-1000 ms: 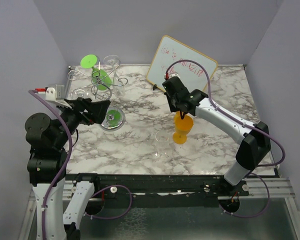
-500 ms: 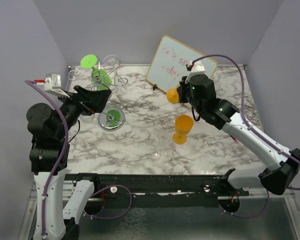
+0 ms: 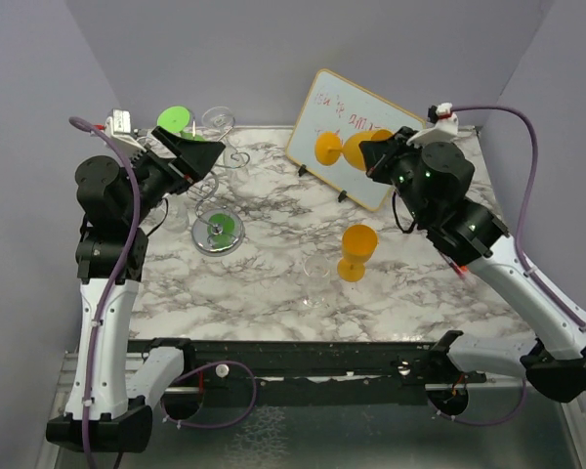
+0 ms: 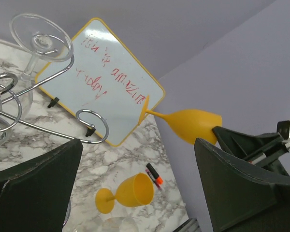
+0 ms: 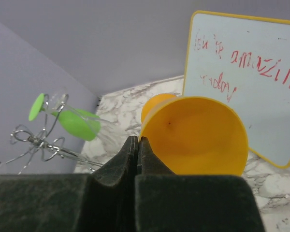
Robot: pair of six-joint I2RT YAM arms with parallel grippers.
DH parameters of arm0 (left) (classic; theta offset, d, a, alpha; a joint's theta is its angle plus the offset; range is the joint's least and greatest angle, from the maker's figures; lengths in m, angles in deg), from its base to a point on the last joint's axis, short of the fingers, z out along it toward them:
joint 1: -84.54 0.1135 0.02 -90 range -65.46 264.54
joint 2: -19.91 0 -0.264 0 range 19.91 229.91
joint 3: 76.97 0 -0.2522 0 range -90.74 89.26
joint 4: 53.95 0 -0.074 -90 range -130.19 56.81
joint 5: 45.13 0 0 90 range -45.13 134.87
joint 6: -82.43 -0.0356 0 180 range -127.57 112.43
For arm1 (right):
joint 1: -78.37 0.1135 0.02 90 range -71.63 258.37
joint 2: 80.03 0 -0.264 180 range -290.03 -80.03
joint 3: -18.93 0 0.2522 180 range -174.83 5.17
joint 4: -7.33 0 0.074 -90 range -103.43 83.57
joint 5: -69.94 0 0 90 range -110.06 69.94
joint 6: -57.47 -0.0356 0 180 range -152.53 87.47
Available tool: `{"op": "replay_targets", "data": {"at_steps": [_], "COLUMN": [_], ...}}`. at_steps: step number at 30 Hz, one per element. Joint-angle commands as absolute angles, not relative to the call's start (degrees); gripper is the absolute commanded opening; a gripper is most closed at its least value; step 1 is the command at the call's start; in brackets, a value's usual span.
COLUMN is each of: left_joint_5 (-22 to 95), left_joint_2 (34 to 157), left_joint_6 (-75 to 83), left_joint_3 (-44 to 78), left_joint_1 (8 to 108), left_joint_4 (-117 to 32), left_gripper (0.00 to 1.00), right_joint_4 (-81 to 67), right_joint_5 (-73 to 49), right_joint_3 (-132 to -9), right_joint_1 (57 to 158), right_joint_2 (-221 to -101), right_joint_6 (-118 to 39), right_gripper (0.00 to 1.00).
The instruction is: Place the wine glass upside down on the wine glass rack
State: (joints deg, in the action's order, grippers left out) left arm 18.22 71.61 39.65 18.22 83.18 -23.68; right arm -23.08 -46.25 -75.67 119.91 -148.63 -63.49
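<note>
Wine glass (image 3: 344, 148) – orange, one of two that colour – is up in the air in front of the whiteboard (image 3: 317, 107), lying on its side with the foot pointing toward the rack's side of the table (image 3: 273, 200). It is well apart from the rack (image 3: 219, 234) and touches nothing but the right gripper (image 5: 137, 142). That gripper's fingers are pressed together on the rim of the bowl, pinching the wall between them.

The second orange glass (image 3: 356, 249) stands upright on the table, in the middle.

There is one rack, at the back left: a round shiny base, a post, and curled wire arms. One green glass (image 5: 76, 124) hangs from it upside down. One clear glass (image 4: 38, 36) also hangs there, its foot caught in a wire loop. Another clear glass (image 3: 317, 278) stands on the table just beside the second orange glass. Whether more clear ones sit among the wires is hard to tell.

The left gripper (image 4: 137, 145) is raised beside the top of the rack with its fingers spread wide – nothing between them. The wire loops lie just ahead of it; whether it touches them I cannot tell.

There is one whiteboard, yellow-edged with red writing, propped at the back.
</note>
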Motion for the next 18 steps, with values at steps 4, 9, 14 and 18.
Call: {"op": "replay_targets", "data": {"at_steps": [4,9,14,18], "left_joint_5": [12.74,15.24,21.4,29.96], "left_joint_2": [75.62,76.59,79.09,79.25], "left_joint_6": [51.03,52.27,54.98,56.46], "left_joint_3": [13.65,17.09,18.67,18.2], "left_joint_1": [82.61,80.0,72.04,65.82], "left_joint_4": [-28.36,-34.81,-41.13,-43.4], "left_gripper": [0.99,0.98,0.97,0.99], "right_joint_4": [-3.41,9.9,21.16,26.09], "right_joint_5": [-38.62,-31.05,-27.07,-26.02], "right_joint_3": [-66.9,-60.86,-58.34,-59.71], "right_joint_1": [119.68,119.7,119.68,119.68], "right_joint_2": [-139.64,-138.32,-138.74,-141.23], "right_joint_6": [-66.85,-68.29,-71.74,-73.09], "right_gripper": [0.0,0.0,0.01,0.01]}}
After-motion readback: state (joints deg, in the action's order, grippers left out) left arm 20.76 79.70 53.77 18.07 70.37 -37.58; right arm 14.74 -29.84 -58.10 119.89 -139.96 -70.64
